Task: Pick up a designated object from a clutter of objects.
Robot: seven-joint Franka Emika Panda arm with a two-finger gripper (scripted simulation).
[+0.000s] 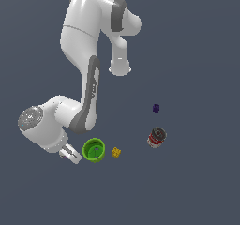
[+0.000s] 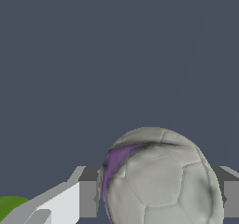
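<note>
In the wrist view the designated object (image 2: 156, 181), a rounded whitish-grey lump with a purple patch, fills the gap between my gripper's (image 2: 160, 197) two fingers (image 2: 88, 197). Both fingers appear to touch its sides, so the gripper is shut on it. In the exterior view the gripper (image 1: 71, 154) is low at the exterior view's left, right beside the green cup (image 1: 93, 149), and the lump is hidden behind the hand. The rest of the clutter there is a yellow cube (image 1: 116, 152), a red-and-white can (image 1: 157, 137) and a purple cube (image 1: 156, 108).
The robot's white arm (image 1: 86, 93) and base (image 1: 117, 22) rise over the exterior view's left and middle. A sliver of the green cup (image 2: 11, 205) shows in the corner of the wrist view. The floor is plain dark grey.
</note>
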